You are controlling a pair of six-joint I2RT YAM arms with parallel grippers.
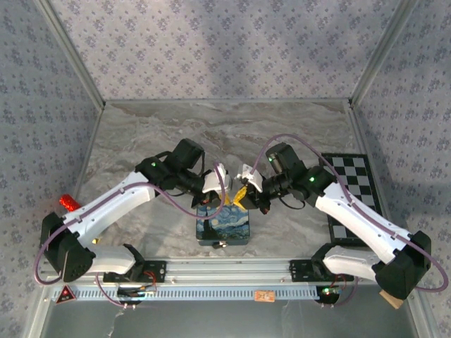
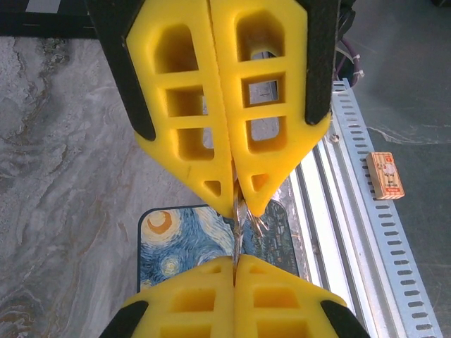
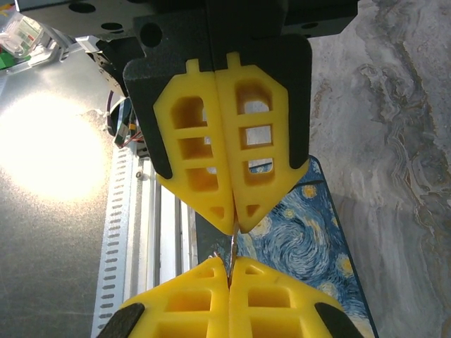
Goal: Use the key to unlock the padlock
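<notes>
My two grippers meet tip to tip above a blue night-sky box (image 1: 224, 227). Between them runs a thin silvery strip, the key (image 2: 240, 229) seen edge-on, also the key (image 3: 231, 243) in the right wrist view. The left gripper (image 2: 235, 259) is shut on one end of it. The right gripper (image 3: 229, 262) is shut on the other end. From above, the left gripper (image 1: 227, 197) and the right gripper (image 1: 242, 196) hover over the box's far edge. A tiny dark block with a pale bit, seemingly the padlock (image 1: 217, 243), lies at the box's near edge.
A black-and-white chessboard (image 1: 356, 190) lies at the right. A red object (image 1: 68, 203) sits by the left wall. The slotted metal rail (image 1: 225, 271) runs along the near edge, with a small orange-and-white box (image 2: 385, 175) beside it. Patterned walls close in three sides.
</notes>
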